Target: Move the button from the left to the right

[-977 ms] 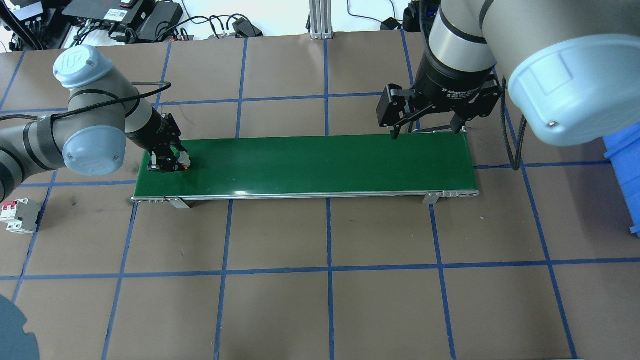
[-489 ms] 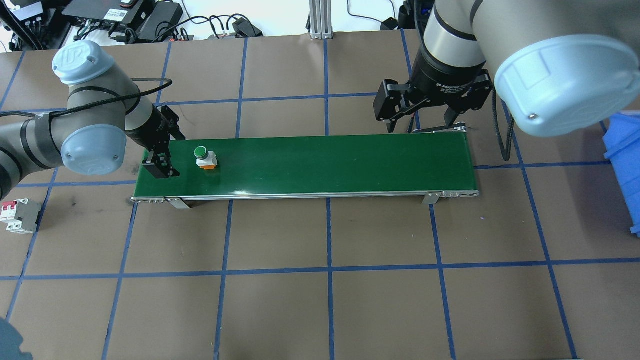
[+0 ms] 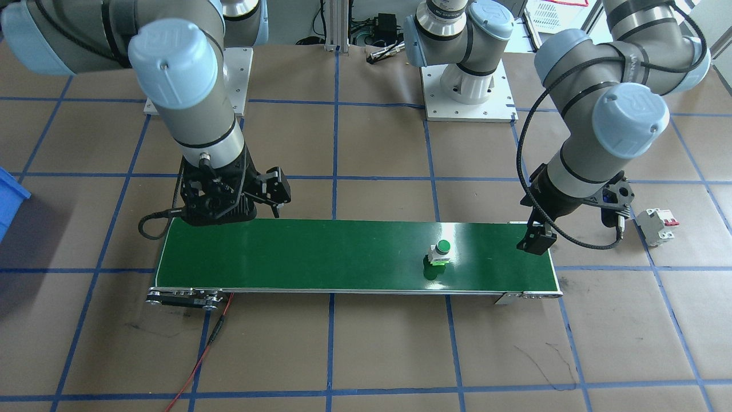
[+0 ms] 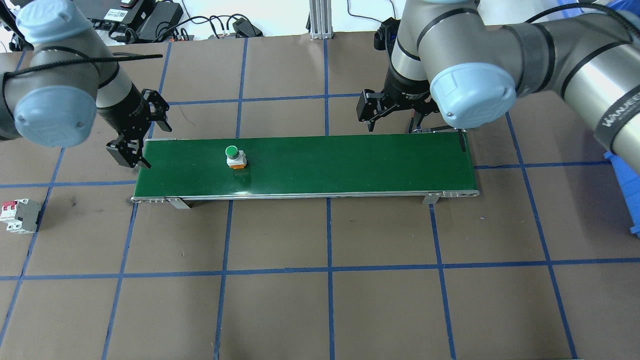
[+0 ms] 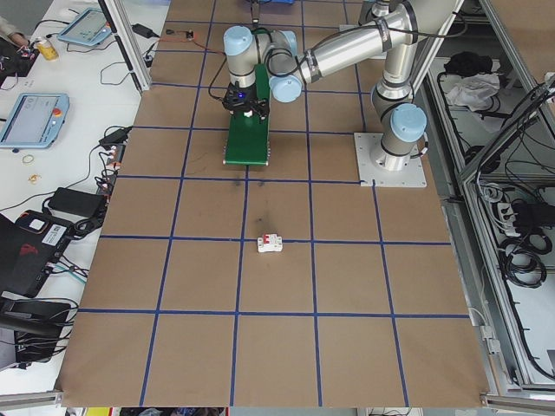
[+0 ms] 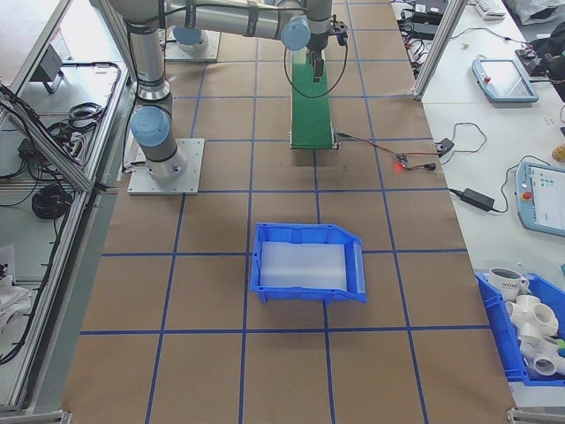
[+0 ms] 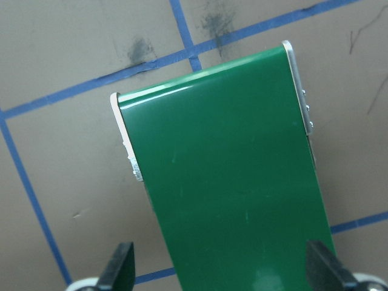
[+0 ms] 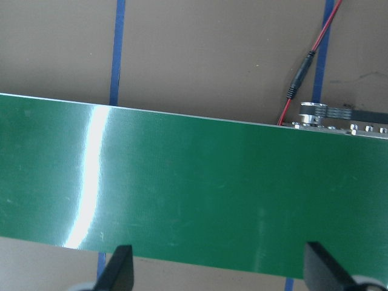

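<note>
The button stands upright, green cap up, on the left part of the green conveyor belt, touching neither gripper. In the front-facing view the button is right of the middle of the belt. My left gripper hangs open over the belt's left end, well left of the button. Its wrist view shows only the belt end between the spread fingers. My right gripper is open at the belt's far edge, right of centre, with bare belt below it.
A white circuit breaker with red levers lies on the table off the belt's left end. A blue bin sits beyond the belt's right end. A red wire trails from the belt's right end. Brown table with blue tape grid surrounds the belt.
My left gripper opened, let go of the button and drew back to the left. The button has travelled right along the belt. My right arm shifted a little left.
</note>
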Available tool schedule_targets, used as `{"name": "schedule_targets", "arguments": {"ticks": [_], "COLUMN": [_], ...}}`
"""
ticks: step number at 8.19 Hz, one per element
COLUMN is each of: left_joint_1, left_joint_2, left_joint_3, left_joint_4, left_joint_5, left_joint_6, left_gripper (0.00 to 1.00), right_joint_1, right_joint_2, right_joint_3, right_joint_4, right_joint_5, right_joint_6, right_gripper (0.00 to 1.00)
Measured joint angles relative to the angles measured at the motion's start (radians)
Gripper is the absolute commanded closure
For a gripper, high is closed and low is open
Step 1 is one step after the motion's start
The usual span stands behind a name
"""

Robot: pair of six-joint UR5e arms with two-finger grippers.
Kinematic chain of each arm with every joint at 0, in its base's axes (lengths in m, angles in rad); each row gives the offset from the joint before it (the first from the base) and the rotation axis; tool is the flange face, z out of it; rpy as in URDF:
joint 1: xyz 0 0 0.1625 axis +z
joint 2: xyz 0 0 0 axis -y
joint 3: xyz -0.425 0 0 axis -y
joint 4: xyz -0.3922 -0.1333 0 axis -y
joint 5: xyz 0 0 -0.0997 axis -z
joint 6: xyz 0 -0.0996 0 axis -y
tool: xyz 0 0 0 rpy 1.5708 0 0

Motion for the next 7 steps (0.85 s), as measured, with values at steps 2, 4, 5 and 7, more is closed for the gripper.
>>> {"name": "schedule_targets", "arguments": {"ticks": [2, 4, 5, 7], "left_joint_1": [-0.001, -0.01, -0.018, -0.08], "left_joint_2": [0.016, 0.022, 0.025, 0.031], "left_joint_3": [0.134, 0.233, 0.267, 0.307], "left_joint_4": [-0.189, -0.266, -0.285, -0.298], "left_joint_5": [0.007, 0.008, 0.009, 0.006], "left_joint_6": [0.278, 0.569, 0.647, 0.764], "left_gripper": [0.0, 0.0, 0.0, 0.0], "right_joint_1": [-0.001, -0.006, -0.01, -0.013], "right_joint_2": [0.055, 0.065, 0.067, 0.069], "right_joint_3": [0.064, 0.086, 0.089, 0.095], "right_joint_4": [-0.112, -0.145, -0.158, -0.195], "right_joint_5": [0.008, 0.09, 0.14, 0.188], "right_joint_6": [0.005, 0.031, 0.039, 0.047], "right_gripper": [0.0, 0.01, 0.0, 0.0]}}
